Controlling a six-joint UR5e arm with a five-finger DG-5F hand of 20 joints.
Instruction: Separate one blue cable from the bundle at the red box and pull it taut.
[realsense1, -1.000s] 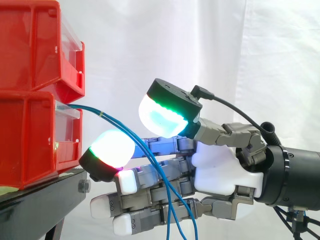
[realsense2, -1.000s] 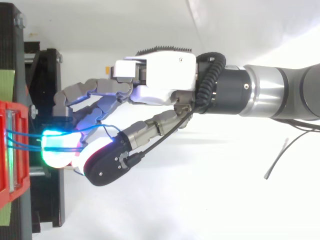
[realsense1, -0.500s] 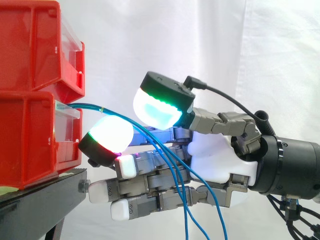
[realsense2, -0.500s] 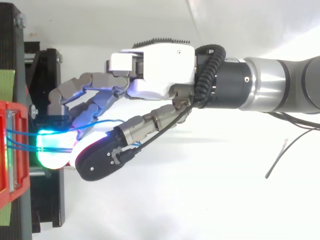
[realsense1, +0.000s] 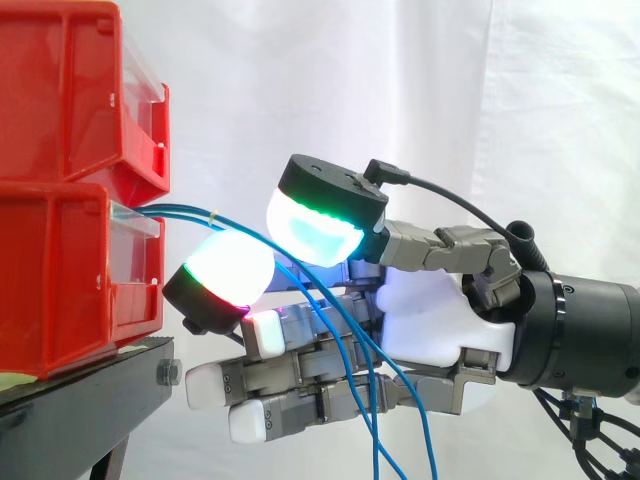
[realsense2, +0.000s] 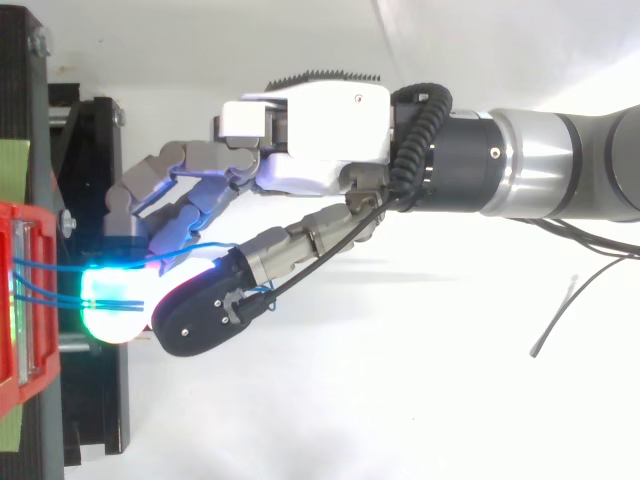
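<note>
Cables first: the blue cables (realsense1: 185, 210) leave the front of the lower red bin (realsense1: 60, 280) as a tight bunch of thin, glossy round strands, with a pale band wrapped around them just outside the bin. From there I see them slope down and away from the bin, fan apart into separate lines, drape across the hand (realsense1: 440, 330) and hang slack out of the side view's bottom edge. None of them looks taut. The hand reaches in level from the right, a smooth white shell on the palm and grey segmented metal on the fingers. Two thick rounded pads (realsense1: 230, 270) face each other just off the bin, one glowing white with a red edge and the one above it cyan with a green rim, both backed with matte black caps. The strands pass between these two pads, which close on them in a pinch; I count more than one strand in that pinch, so no single cable is separated. The lower fingers lie nearly straight, blunt white tips pointing at the black stand (realsense1: 80, 400). The lower bin and the upper red bin (realsense1: 70, 90) are hard, shiny moulded plastic with clear front lips, stacked on that stand. A creased white curtain (realsense1: 400, 90) hangs behind.
</note>
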